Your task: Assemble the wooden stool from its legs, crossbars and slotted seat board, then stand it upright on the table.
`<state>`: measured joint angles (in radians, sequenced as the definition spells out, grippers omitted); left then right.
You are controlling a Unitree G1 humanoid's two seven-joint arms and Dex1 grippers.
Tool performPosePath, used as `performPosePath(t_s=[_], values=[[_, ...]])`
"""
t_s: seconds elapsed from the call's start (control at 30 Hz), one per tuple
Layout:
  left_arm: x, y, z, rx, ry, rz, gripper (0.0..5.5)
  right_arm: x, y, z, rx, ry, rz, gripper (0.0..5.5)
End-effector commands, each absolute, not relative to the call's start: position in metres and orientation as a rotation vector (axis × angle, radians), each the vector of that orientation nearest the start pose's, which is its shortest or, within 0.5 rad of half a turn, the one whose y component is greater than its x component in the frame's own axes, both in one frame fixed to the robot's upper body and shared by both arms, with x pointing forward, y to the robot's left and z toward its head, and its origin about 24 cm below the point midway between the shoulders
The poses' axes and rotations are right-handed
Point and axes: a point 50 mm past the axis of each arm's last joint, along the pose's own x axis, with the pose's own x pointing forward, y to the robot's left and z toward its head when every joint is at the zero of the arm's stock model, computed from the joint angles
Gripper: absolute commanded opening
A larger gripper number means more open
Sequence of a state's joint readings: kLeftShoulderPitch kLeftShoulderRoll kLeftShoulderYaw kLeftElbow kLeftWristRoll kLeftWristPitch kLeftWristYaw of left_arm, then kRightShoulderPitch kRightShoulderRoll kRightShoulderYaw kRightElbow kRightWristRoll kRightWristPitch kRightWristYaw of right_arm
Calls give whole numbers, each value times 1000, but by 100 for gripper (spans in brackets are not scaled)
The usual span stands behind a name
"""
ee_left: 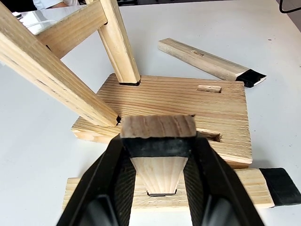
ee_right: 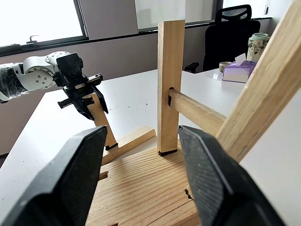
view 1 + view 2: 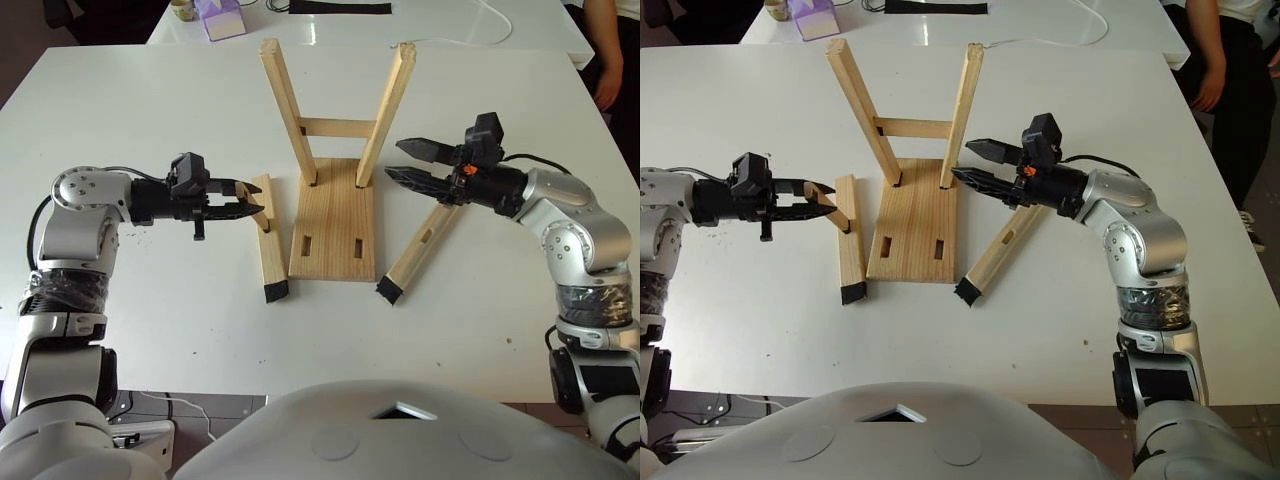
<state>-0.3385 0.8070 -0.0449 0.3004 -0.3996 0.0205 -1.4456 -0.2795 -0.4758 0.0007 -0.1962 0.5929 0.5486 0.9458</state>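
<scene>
One seat board lies flat about midway between the left and right edges of the white table. It has four slots. The two nearer the far edge each hold one upright leg, the left and the right, and a single crossbar joins this pair. The two empty slots face the table's near edge. That makes four legs, since two more lie loose. One loose leg lies just beside the board's left edge and roughly parallel to it. The other loose leg lies slanted off the board's right edge, and its black-capped end is close to the board's near right corner. The left gripper is clamped on a short crossbar, the second of the two, which stands tilted in the left loose leg. The right gripper hangs about half open and holds nothing, close beside the right upright leg.
</scene>
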Motion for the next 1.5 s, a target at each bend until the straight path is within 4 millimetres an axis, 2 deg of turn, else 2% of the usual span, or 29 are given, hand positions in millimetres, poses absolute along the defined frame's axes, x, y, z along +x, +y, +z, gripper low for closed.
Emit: performPosePath(t_s=[0.03,0.23,0.57,0.77,0.8,0.97,1.07,1.2,1.33,1.4,1.47,1.5], values=[[252,256,72,333,461,-1323,131,260,-155,132,125,76,1140,278],[249,253,64,346,477,-1341,131,260,-155,132,132,71,1121,278],[281,265,82,401,460,-1306,131,263,-151,131,143,47,1092,278],[303,255,101,424,363,-1265,131,263,-151,129,174,22,1055,278],[306,254,105,424,343,-1253,167,263,-150,129,180,20,1053,278],[315,251,129,500,250,-1202,233,257,-149,122,214,18,1014,278],[304,264,138,545,253,-1177,233,252,-150,119,230,15,977,278],[274,284,149,558,282,-1138,233,245,-154,114,254,20,925,278],[255,288,166,516,245,-1064,233,239,-157,109,278,23,868,278],[253,289,180,483,168,-952,233,237,-157,108,289,21,847,278],[257,290,193,423,61,-728,233,234,-157,107,296,19,838,278],[259,284,198,353,-16,-612,233,233,-157,107,301,20,834,278]])
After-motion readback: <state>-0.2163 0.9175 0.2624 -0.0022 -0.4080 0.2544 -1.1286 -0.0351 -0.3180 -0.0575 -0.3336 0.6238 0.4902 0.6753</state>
